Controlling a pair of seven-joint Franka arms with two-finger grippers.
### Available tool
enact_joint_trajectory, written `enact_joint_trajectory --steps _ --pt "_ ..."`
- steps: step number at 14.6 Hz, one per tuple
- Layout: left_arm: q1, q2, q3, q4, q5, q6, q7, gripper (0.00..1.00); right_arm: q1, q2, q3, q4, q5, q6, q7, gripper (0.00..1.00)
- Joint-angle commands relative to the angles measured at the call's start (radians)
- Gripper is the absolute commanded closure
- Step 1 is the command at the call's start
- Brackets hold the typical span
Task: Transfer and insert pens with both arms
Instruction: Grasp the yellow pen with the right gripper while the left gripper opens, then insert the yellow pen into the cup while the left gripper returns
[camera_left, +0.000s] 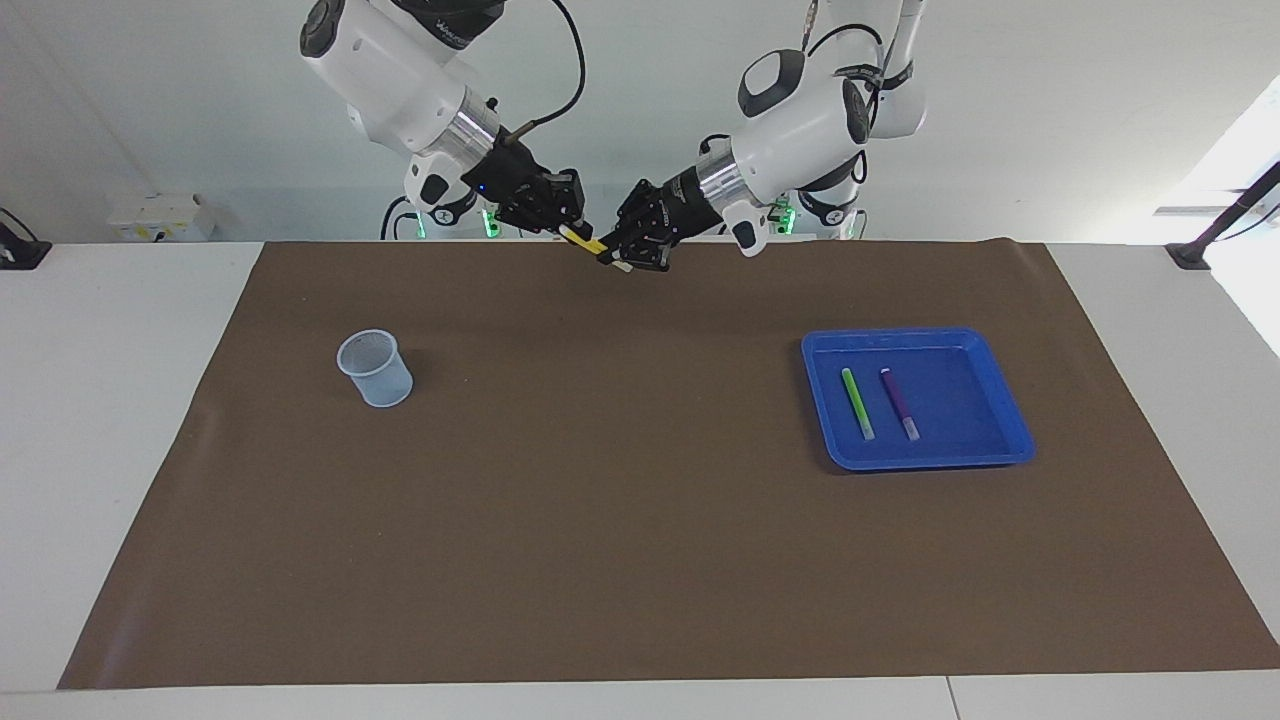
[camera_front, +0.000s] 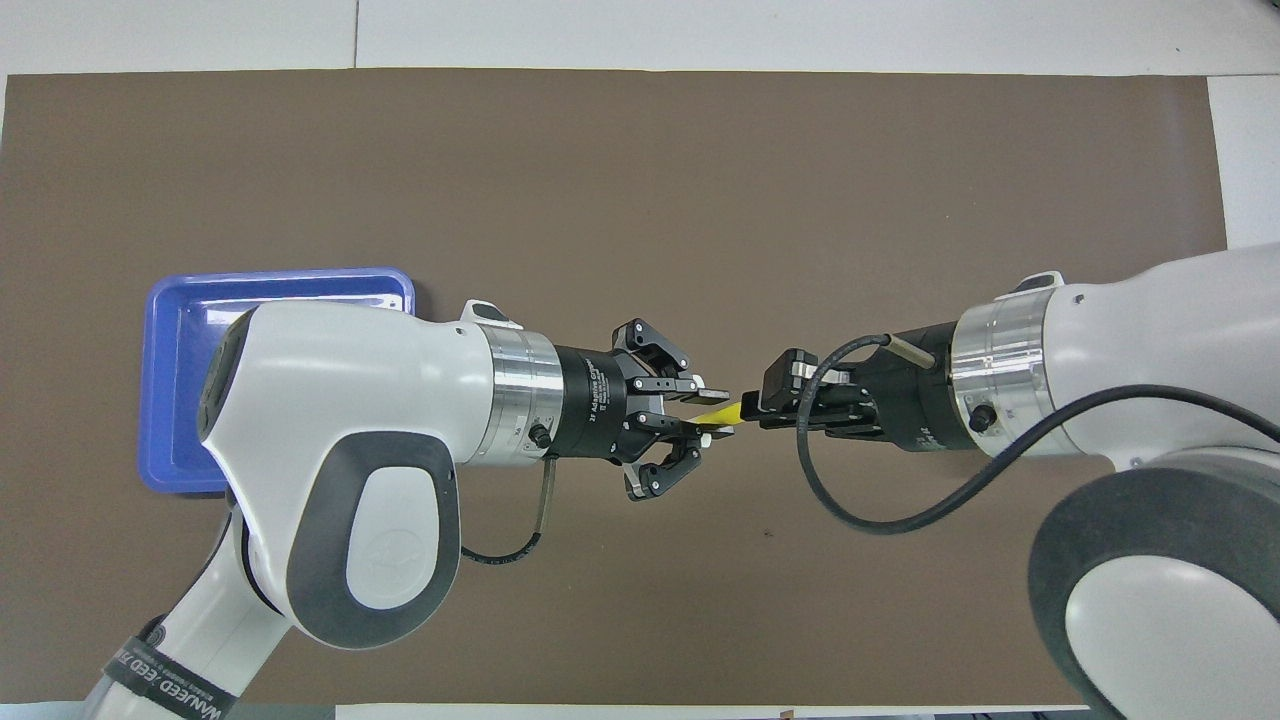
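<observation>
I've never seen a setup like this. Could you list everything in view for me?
table: one, white, under everything
mat: one, brown, covers most of the table
cup: one, clear plastic, upright on the mat toward the right arm's end
tray: one, blue, on the mat toward the left arm's end
green pen: one, lying in the tray
purple pen: one, in the tray beside the green pen
yellow pen: one, in the air over the mat, between the tools
right tool: black, shut on the yellow pen
left tool: black, open around its other end
arms: two, white

Glossy blue plastic tray (camera_left: 1010, 425), matt brown mat (camera_left: 620, 520)
</observation>
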Motion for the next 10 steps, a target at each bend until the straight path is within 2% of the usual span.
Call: enact_joint_trajectory --steps 1,5,7,10 --pt "-0.018 -0.047 0.012 -0.033 -0.027 0.044 0.001 0.00 -0.013 -0.018 0.003 -0.019 -0.021 -0.023 -0.035 1.00" --pt "-0.006 -0.048 0.017 -0.043 -0.024 0.041 0.003 0.00 -0.036 -0.018 -0.003 0.032 -0.300 -0.162 -0.217 1.00" --pt "0.020 -0.053 0.020 -0.050 -0.013 0.023 0.017 0.00 -0.053 -0.021 -0.005 0.044 -0.419 -0.195 -0.295 1.00" --pt "0.088 -0.055 0.021 -0.048 0.100 -0.083 0.076 0.00 -0.183 -0.021 -0.006 0.033 -0.487 -0.186 -0.493 1.00"
